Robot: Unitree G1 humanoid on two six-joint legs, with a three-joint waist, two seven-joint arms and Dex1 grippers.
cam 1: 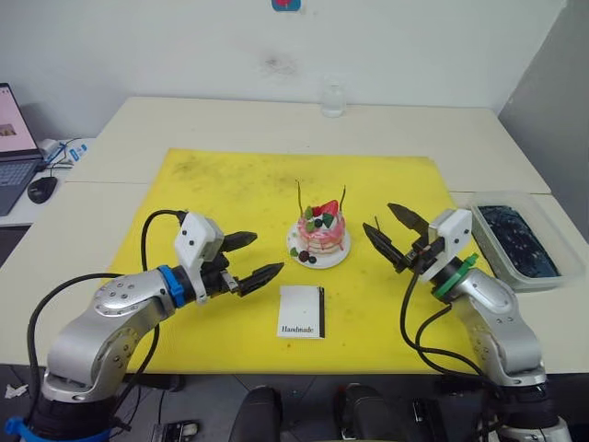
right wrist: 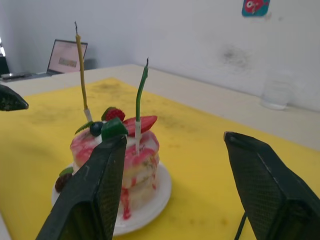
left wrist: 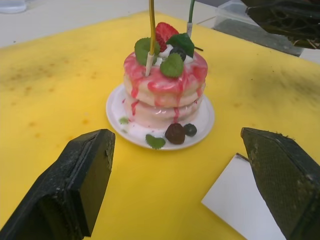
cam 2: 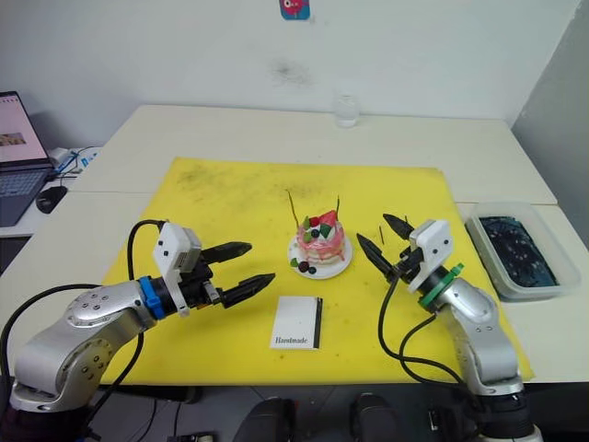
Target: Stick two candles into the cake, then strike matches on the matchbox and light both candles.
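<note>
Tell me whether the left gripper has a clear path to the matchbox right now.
Probably yes. The left gripper hovers open just beside the matchbox, which lies flat on the yellow mat with nothing between them; the cake stands farther back, out of the way.

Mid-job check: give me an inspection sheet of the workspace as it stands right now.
Surface: yellow mat on pale tables, with dark smudges.
Job's things: cake on its white plate; both candles standing in it, yellow candle and green candle, no flame seen. Matchbox flat on the mat in front of the cake. One match beside the right gripper; I cannot tell whether it stands or lies.
Clutter: clear tub with dark contents at the right; glass at the far edge.
Grippers: left gripper open, empty; right gripper open, empty.
Cables: black cables loop along both arms.
Surroundings: laptop and mouse on the left; white wall.
</note>
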